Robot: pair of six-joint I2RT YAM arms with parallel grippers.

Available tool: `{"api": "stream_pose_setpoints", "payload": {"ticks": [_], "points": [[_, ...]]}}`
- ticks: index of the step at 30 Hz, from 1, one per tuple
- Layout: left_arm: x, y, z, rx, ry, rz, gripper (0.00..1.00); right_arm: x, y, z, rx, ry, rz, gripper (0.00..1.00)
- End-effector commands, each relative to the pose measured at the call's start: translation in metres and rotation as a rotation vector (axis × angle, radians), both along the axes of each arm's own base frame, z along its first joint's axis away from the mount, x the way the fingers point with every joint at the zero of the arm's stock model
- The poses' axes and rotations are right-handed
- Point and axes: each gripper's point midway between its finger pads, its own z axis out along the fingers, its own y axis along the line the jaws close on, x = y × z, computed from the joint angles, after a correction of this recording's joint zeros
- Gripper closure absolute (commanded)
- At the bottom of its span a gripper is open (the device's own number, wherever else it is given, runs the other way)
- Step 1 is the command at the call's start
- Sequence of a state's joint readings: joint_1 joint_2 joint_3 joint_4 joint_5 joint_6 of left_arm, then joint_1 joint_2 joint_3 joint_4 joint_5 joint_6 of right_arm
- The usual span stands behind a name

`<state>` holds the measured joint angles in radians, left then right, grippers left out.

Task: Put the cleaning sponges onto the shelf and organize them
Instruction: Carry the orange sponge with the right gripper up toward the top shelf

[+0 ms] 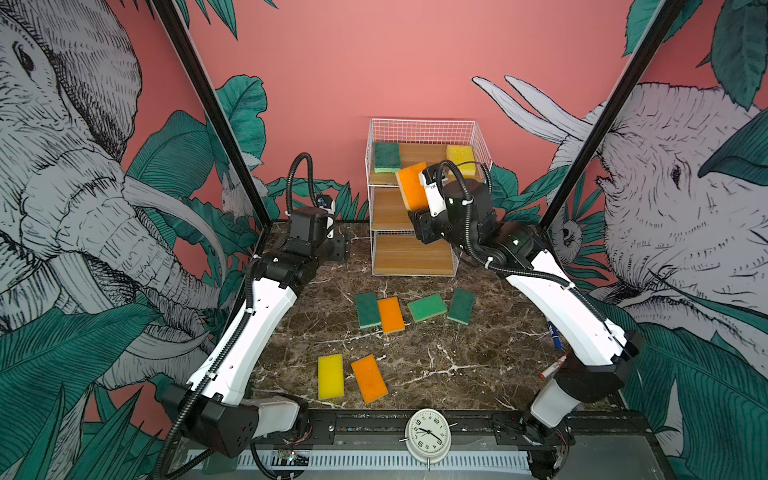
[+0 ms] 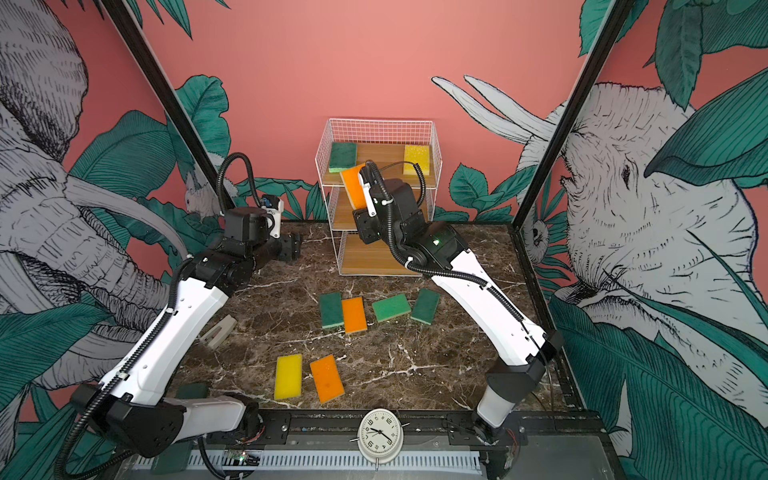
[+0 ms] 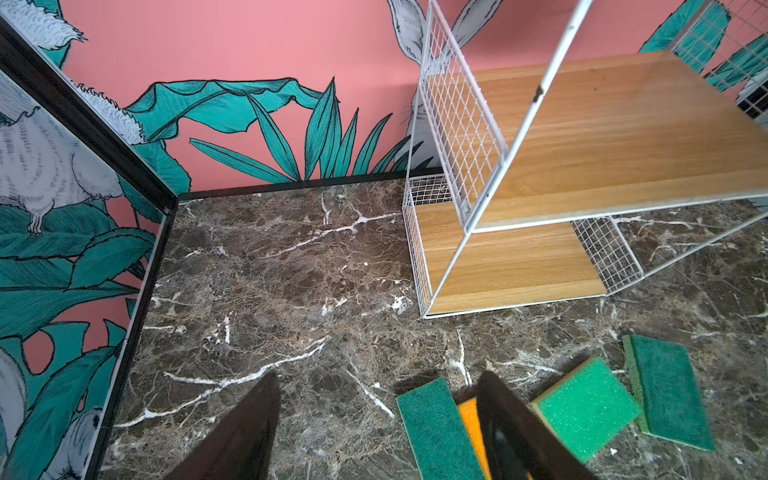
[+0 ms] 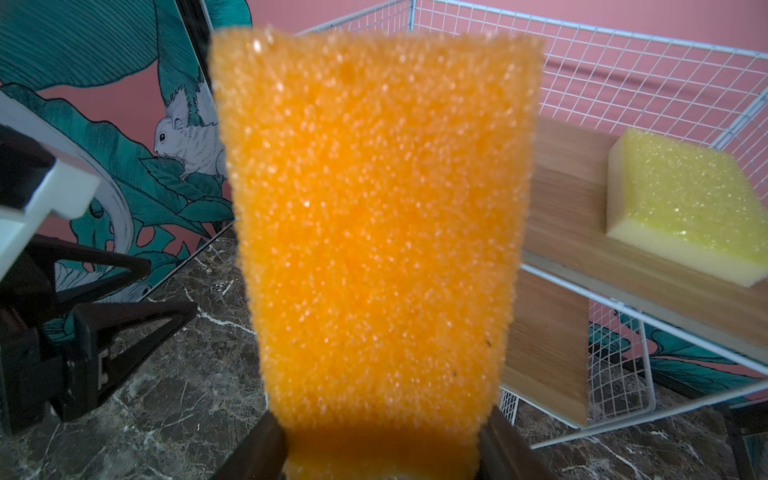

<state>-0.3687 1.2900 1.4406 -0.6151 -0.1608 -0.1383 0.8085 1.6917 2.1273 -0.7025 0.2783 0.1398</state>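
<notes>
Clamping: right gripper (image 4: 379, 444) squeezes orange sponge (image 1: 411, 186), tilted, centre frame before shelf (image 1: 415, 255)
Left gripper (image 3: 378, 376): spread wide, empty, left of shelf
Top tier (image 1: 419, 150): green sponge (image 1: 387, 157) left, yellow sponge (image 1: 460, 160) right
Table (image 1: 457, 365): six loose sponges (image 1: 427, 306), lower middle

Four green sponges (image 1: 368, 309), three orange sponges (image 1: 390, 314), two yellow sponges (image 1: 331, 376), one shelf (image 1: 411, 255).

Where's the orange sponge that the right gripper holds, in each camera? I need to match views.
Top view: orange sponge in front of the shelf, upper boards.
Top view: same spot.
Left wrist: not in it.
Right wrist: fills the middle.
Shared landmark: the white wire shelf, in all four.
</notes>
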Motion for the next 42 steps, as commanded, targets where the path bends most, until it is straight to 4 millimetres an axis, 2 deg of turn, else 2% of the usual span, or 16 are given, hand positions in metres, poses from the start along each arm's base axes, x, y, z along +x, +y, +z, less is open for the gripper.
{"api": "stream_pose_setpoints", "payload": {"ticks": [1,11,15,23,35,42], "points": [[0.002,-0.001,0.020,-0.033,-0.055,-0.004,0.25,0.017,-0.003,0.021,0.018,-0.070,-0.029,0.38],[0.008,0.003,0.024,-0.028,-0.069,0.009,0.25,0.069,-0.011,0.043,0.079,-0.137,-0.084,0.40],[0.007,0.007,0.025,-0.020,-0.067,0.018,0.25,0.081,-0.009,0.048,0.103,-0.167,-0.074,0.39],[-0.008,0.021,0.023,-0.017,-0.080,0.062,0.25,0.101,-0.018,0.058,0.195,-0.188,-0.099,0.40],[-0.005,0.014,0.022,-0.047,-0.076,0.035,0.25,0.124,-0.016,0.042,0.243,-0.167,-0.150,0.40],[-0.002,0.013,0.021,-0.056,-0.076,0.032,0.26,0.135,-0.022,0.038,0.258,-0.177,-0.217,0.42]]}}
